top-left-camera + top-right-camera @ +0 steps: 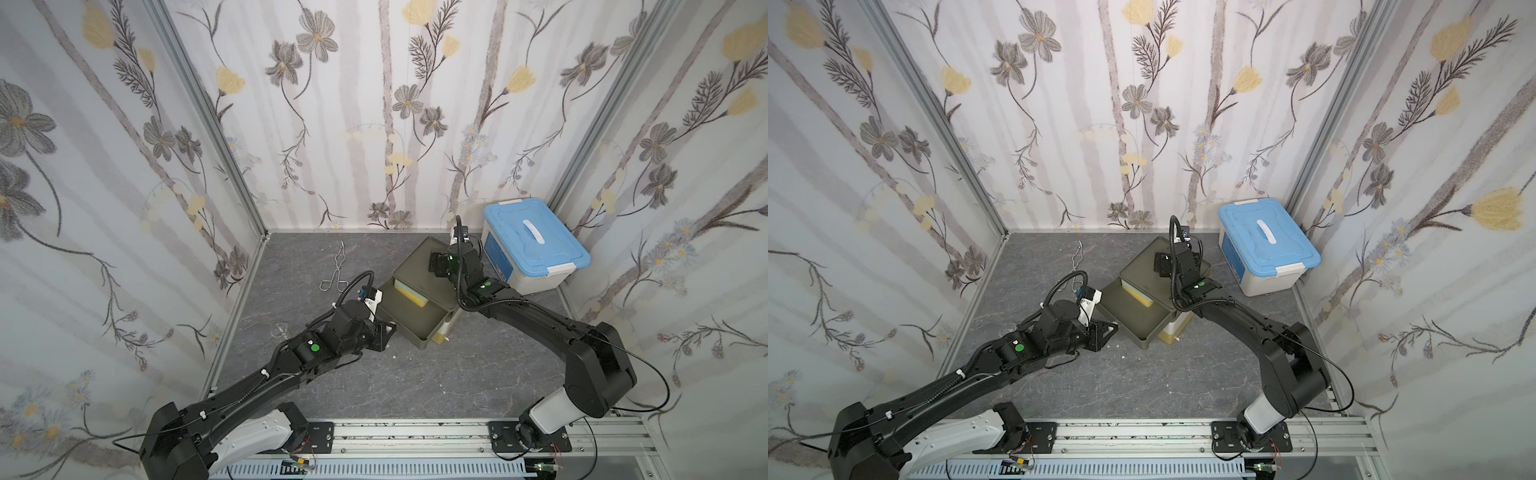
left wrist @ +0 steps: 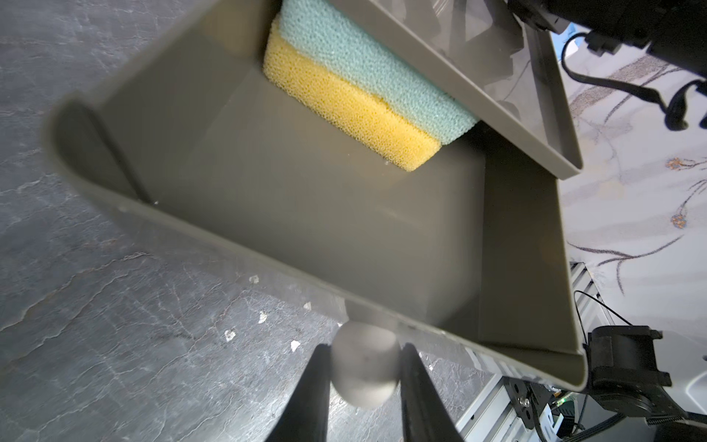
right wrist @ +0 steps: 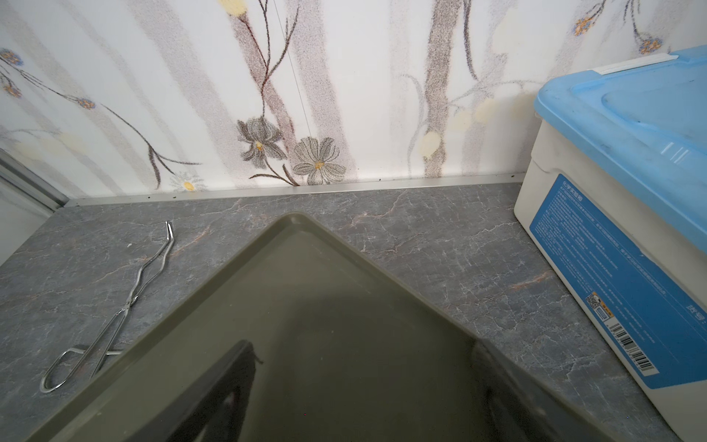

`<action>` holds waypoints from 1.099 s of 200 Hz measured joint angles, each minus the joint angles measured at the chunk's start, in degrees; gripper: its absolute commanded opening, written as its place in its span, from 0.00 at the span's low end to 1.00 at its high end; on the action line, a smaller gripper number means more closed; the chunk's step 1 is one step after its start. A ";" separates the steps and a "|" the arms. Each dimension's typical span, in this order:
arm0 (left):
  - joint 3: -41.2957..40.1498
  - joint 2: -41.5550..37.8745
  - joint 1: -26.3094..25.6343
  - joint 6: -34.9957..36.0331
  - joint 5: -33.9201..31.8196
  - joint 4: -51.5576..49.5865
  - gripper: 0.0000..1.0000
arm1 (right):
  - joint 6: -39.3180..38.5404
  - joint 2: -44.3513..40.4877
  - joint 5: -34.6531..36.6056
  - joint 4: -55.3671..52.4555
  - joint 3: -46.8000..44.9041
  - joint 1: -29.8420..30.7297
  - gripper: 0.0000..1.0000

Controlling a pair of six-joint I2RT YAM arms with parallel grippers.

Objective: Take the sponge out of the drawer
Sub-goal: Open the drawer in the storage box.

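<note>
Metal tongs (image 1: pixel 334 270) are lying on the grey marbled table (image 1: pixel 374 374) toward the back left, well apart from both arms. Nearer the middle, the left gripper (image 2: pixel 363 350) is clamping the round grey knob (image 2: pixel 363 377) on the front of the olive drawer (image 2: pixel 267 264), with one finger pressing in on each side of it. The drawer is standing pulled out from its unit. The sponge (image 2: pixel 344 103), yellow on one half and pale teal on the other, is lying on the drawer floor at the back, its teal half partly tucked under the unit's tray-like top (image 3: pixel 306 268). Over that top the right gripper (image 3: pixel 361 344) is sitting low, its jaws spread wide and holding nothing. Whether its fingers are touching the surface cannot be told. At the far right, a white storage box (image 1: pixel 536 249) with a blue lid is standing in the back corner, just beside the drawer unit.
</note>
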 measured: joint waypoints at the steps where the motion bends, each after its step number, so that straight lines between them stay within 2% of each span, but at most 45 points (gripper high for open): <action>1: 0.00 -0.04 0.00 -0.02 -0.02 -0.02 0.06 | 0.00 0.02 0.00 0.00 0.02 0.00 0.90; 50: -0.31 -1.75 0.00 -1.03 -2.82 -2.38 0.07 | -0.02 0.46 -0.22 -0.72 0.85 0.02 0.89; 112: -0.42 -2.93 0.00 -1.95 -3.02 -3.56 0.06 | -0.02 0.46 -0.63 -0.70 0.85 0.00 0.89; 152: -1.68 -4.52 -0.07 -3.26 -4.37 -9.01 0.05 | -0.04 0.66 -0.33 -0.48 0.85 -0.15 0.89; 179: -2.10 -5.03 -0.20 -4.17 -4.66 -10.78 0.09 | -0.04 0.87 -0.13 -0.28 0.98 -0.11 0.89; 206: -1.29 -7.34 -0.37 -4.22 -5.27 -12.74 0.19 | -0.07 0.87 -0.15 -0.24 1.01 -0.09 0.89; 212: -0.68 -8.31 -0.48 -4.17 -5.44 -13.33 0.27 | -0.07 0.87 -0.17 -0.26 1.01 -0.09 0.89; 220: 0.50 -9.94 -0.72 -3.67 -5.68 -13.92 0.42 | -0.09 0.85 -0.17 -0.26 1.01 -0.09 0.89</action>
